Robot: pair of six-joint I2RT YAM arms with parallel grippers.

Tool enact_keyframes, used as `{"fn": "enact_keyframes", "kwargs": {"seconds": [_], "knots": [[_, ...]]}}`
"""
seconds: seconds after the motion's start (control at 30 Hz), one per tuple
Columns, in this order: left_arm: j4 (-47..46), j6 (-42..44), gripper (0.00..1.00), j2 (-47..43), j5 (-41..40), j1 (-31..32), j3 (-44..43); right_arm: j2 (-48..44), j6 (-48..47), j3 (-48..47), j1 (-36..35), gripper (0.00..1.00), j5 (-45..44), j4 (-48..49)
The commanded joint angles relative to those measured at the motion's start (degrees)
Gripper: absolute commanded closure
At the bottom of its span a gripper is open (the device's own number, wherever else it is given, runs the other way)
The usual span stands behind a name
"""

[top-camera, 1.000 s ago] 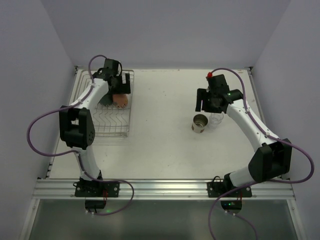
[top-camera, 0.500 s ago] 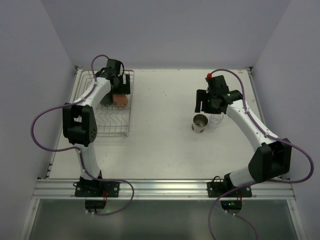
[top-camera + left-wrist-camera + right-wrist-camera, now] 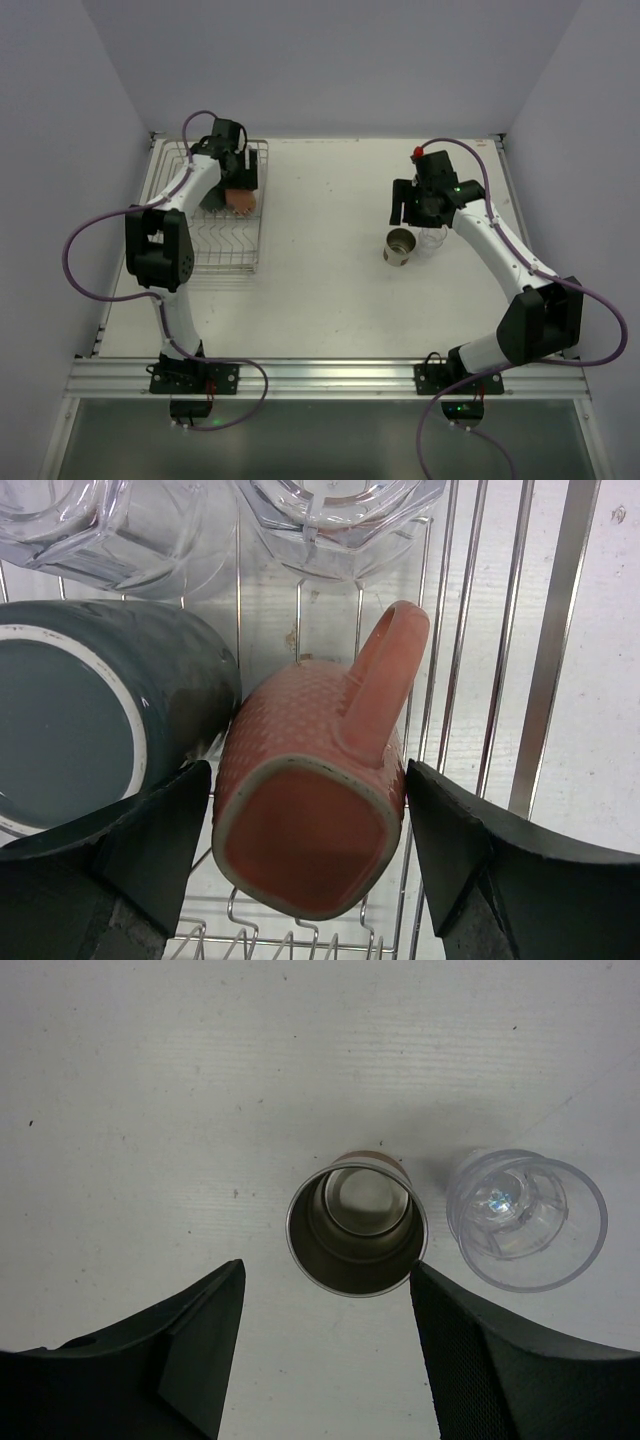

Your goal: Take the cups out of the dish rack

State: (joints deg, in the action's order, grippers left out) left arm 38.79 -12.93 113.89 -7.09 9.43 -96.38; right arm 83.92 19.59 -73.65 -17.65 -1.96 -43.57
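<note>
White link shells and black joint housings are being shown on the left arm (image 3: 181, 310) and the right arm (image 3: 497, 238). Purple cables (image 3: 66, 262) are being trailed from both. Black wedge fingers (image 3: 140, 850) are being carried by the left end effector (image 3: 307, 772) and the right end effector (image 3: 325, 1270).

You have a matt, finely dimpled pink mug (image 3: 305, 810), seemingly ceramic, beside a smooth, glossy dark green mug (image 3: 90, 730). The rack (image 3: 545, 660) is shiny metal wire, and the glasses (image 3: 340, 520) are clear and glossy. On the matt white table (image 3: 150, 1080), the metal cup (image 3: 357, 1225) looks brushed.
</note>
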Motion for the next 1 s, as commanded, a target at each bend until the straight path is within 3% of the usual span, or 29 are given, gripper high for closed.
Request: {"fn": "enact_keyframes", "kwargs": {"seconds": [0.0,0.17,0.37,0.47,0.53,0.57,0.97], "knots": [[0.33,1.5,0.18,0.81,0.41,-0.73,-1.71,-1.3,-1.05,-0.27,-0.28,0.3,0.46,1.12],[0.33,1.5,0.23,1.51,1.12,-0.82,-1.79,-1.39,-1.05,-0.36,-0.28,0.3,0.55,1.03],[0.33,1.5,0.37,1.69,2.35,-0.82,-1.62,-1.39,-1.05,-0.36,-0.28,0.3,0.46,1.03],[0.33,1.5,0.56,1.52,2.26,-0.82,-1.44,-1.3,-1.05,-0.44,-0.28,0.3,0.55,1.03],[0.5,1.41,0.8,1.25,2.17,-0.82,-1.27,-1.13,-0.96,-0.62,-0.28,0.3,0.64,1.12],[0.76,1.41,1.0,0.99,1.82,-0.82,-1.27,-0.95,-0.96,-0.71,-0.28,0.31,0.9,1.12],[0.24,1.06,1.0,-3.93,1.38,-0.82,-0.21,-0.25,-0.61,-2.73,-1.33,0.3,0.9,0.68]]}}
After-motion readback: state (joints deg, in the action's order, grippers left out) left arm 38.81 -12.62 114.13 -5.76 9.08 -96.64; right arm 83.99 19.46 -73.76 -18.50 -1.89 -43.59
